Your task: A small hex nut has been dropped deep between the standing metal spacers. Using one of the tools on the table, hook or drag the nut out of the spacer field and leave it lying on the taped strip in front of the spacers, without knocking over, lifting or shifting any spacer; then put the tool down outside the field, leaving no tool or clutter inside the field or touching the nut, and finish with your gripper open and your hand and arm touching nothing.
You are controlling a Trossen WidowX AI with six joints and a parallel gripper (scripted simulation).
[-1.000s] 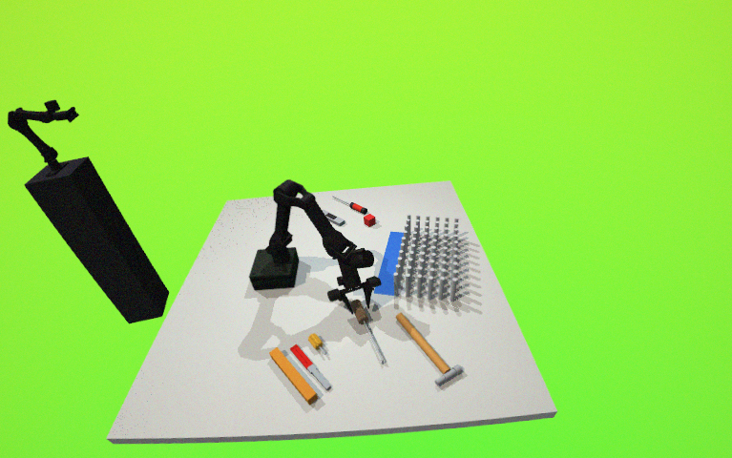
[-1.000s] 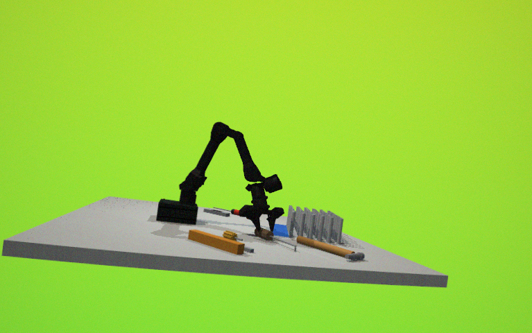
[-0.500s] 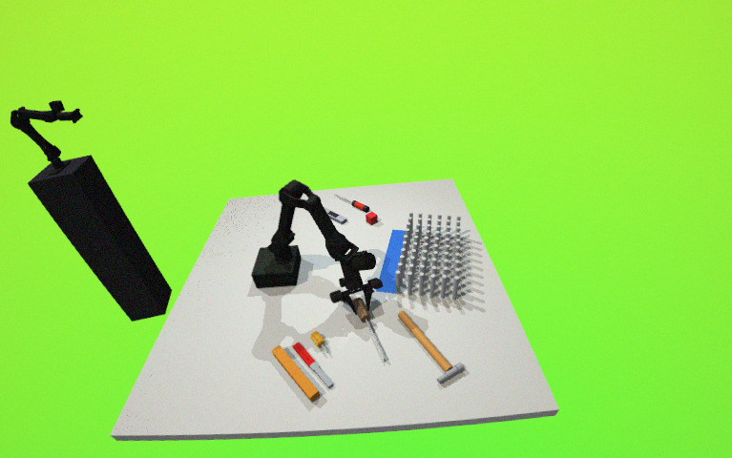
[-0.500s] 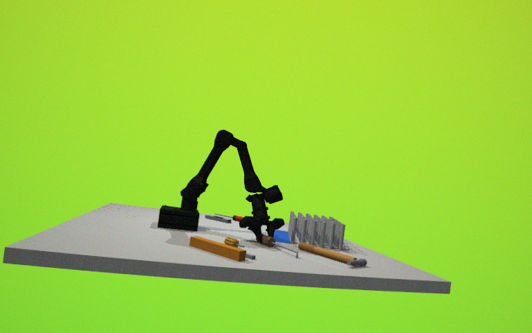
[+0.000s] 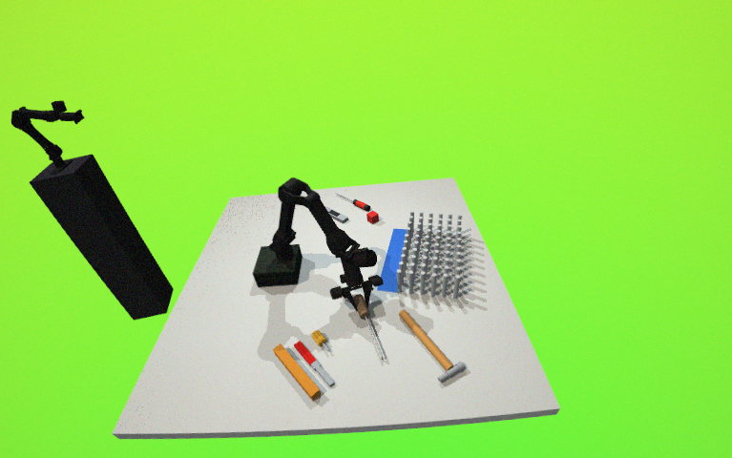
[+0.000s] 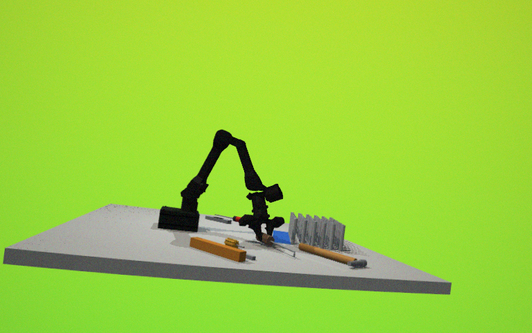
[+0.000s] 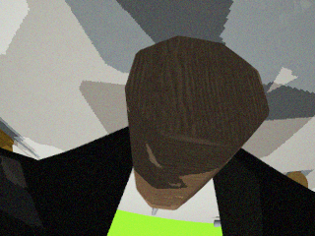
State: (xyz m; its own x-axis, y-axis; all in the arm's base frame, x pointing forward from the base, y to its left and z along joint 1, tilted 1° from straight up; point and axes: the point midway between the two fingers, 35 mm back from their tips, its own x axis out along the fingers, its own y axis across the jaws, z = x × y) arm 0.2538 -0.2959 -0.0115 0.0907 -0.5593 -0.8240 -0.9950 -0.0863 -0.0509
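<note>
My gripper (image 5: 362, 306) (image 6: 266, 238) (image 7: 176, 141) is shut on the brown wooden handle (image 5: 360, 304) (image 6: 267, 238) (image 7: 192, 88) of the hook tool. Its thin metal shaft (image 5: 375, 337) (image 6: 285, 249) points away from my base, with a small bent tip at its end. The tool is low at the table; whether it touches the table I cannot tell. The grey metal spacers (image 5: 429, 255) (image 6: 316, 232) stand in upright rows to the right. The blue taped strip (image 5: 390, 266) (image 6: 281, 237) lies along their near side, with nothing visible on it. The nut is not visible.
A hammer (image 5: 428, 342) (image 6: 326, 253) lies right of the tool's shaft. An orange bar (image 5: 297, 371) (image 6: 218, 249), a red-handled tool (image 5: 304, 352) and a small yellow-handled tool (image 5: 318, 339) lie left. A red cube (image 5: 372, 217) and a screwdriver (image 5: 361, 204) lie at the back.
</note>
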